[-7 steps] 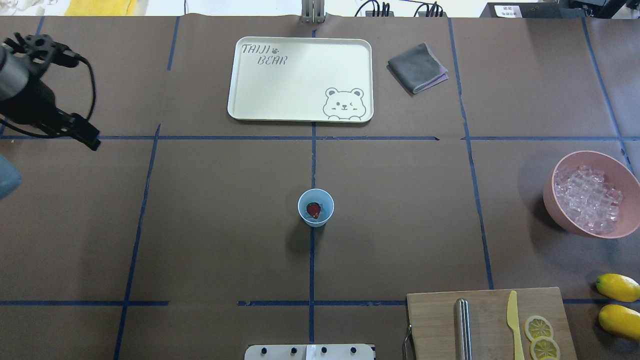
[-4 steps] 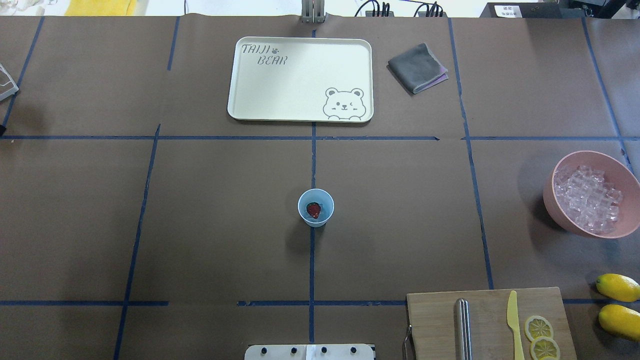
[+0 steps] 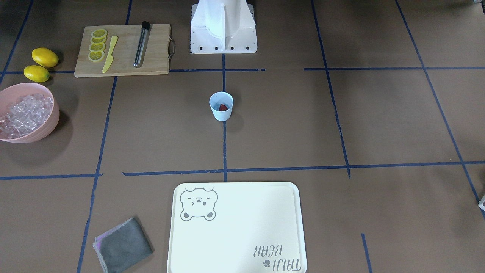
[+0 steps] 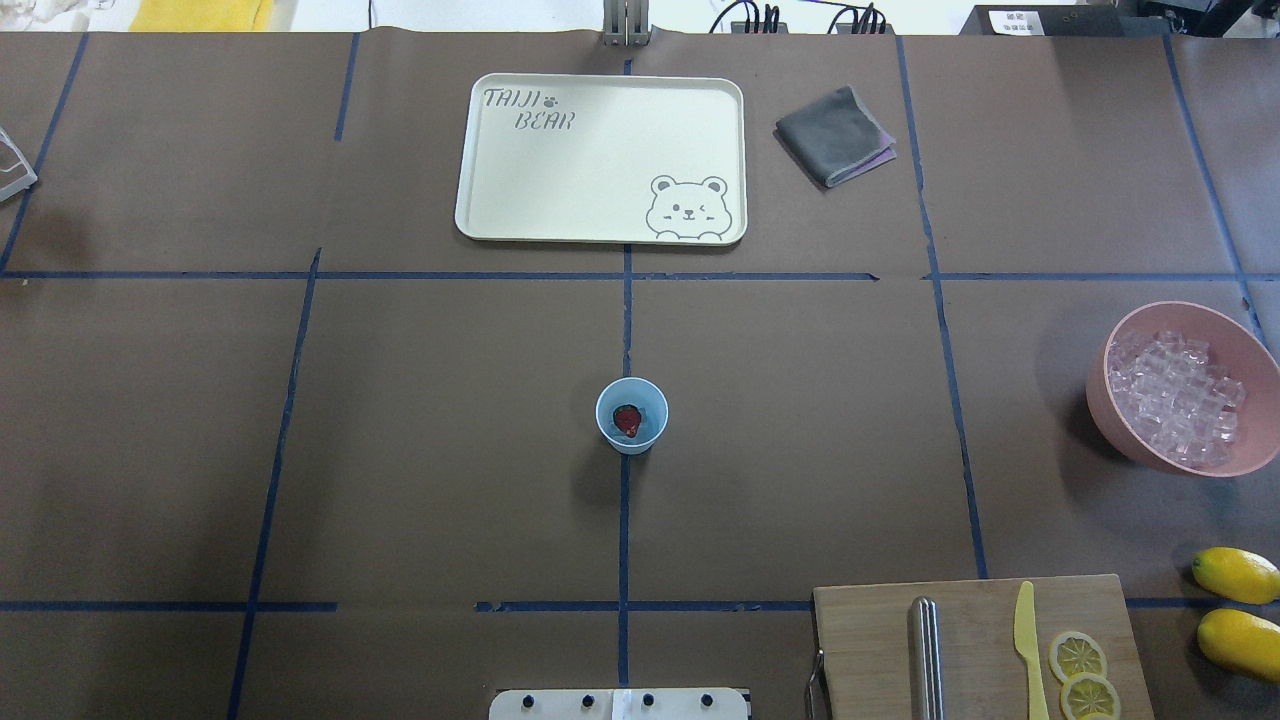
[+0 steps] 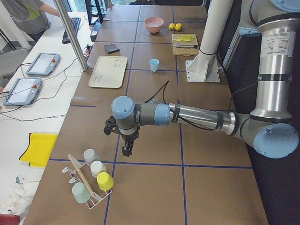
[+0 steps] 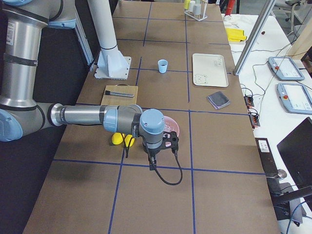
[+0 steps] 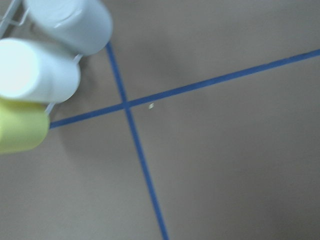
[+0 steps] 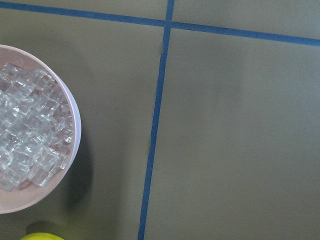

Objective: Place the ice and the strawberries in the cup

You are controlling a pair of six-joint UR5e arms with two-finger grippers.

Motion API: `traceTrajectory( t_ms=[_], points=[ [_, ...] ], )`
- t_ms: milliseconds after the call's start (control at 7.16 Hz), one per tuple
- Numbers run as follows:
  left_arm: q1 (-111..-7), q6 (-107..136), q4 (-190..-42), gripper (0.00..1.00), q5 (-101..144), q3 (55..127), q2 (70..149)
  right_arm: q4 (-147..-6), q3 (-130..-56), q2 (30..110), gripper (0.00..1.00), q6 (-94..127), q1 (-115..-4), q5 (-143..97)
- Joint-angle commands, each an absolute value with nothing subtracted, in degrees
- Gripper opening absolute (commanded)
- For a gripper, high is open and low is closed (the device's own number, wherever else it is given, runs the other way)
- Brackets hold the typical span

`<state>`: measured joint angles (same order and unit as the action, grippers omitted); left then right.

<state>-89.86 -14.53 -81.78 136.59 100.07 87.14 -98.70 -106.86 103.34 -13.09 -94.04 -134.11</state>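
The pale blue cup (image 4: pixel 650 398) stands upright at the table's middle, also in the front view (image 3: pixel 221 113). One dark red strawberry (image 4: pixel 627 420) lies inside it. The ice (image 4: pixel 1175 400) fills a pink bowl (image 4: pixel 1105 415) at the right edge, and the right wrist view shows it (image 8: pixel 25 135). My left gripper (image 5: pixel 126 150) hangs over the table's left end, far from the cup, seen only in the left side view. My right gripper (image 6: pixel 152 163) hangs just beside the bowl, seen only in the right side view. I cannot tell whether either is open or shut.
A cream tray (image 4: pixel 600 160) and a folded grey cloth (image 4: pixel 833 135) lie at the far side. A cutting board (image 4: pixel 975 650) holds a yellow knife, a metal tube and lemon slices; two lemons (image 4: pixel 1235 575) lie beside it. A rack of cups (image 5: pixel 91 180) stands at the left end.
The left arm, at the overhead view's left edge a second ago, has moved out of that view to the left. The cup and strawberry have not moved.
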Motion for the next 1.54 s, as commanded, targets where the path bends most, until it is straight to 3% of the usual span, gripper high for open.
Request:
traceTrajectory(
  t_ms=[0, 1397],
  points=[
    [-91.49, -14.51, -81.83, 1.0, 138.78, 99.93, 83.33, -98.7, -106.88, 103.27, 0.99, -13.1, -94.04, -134.12],
    [-94.31, -13.8, -81.83, 1.0, 130.44, 99.14, 83.58, -97.12, -105.73, 103.18, 0.99, -13.1, -93.96, -134.12]
  ],
)
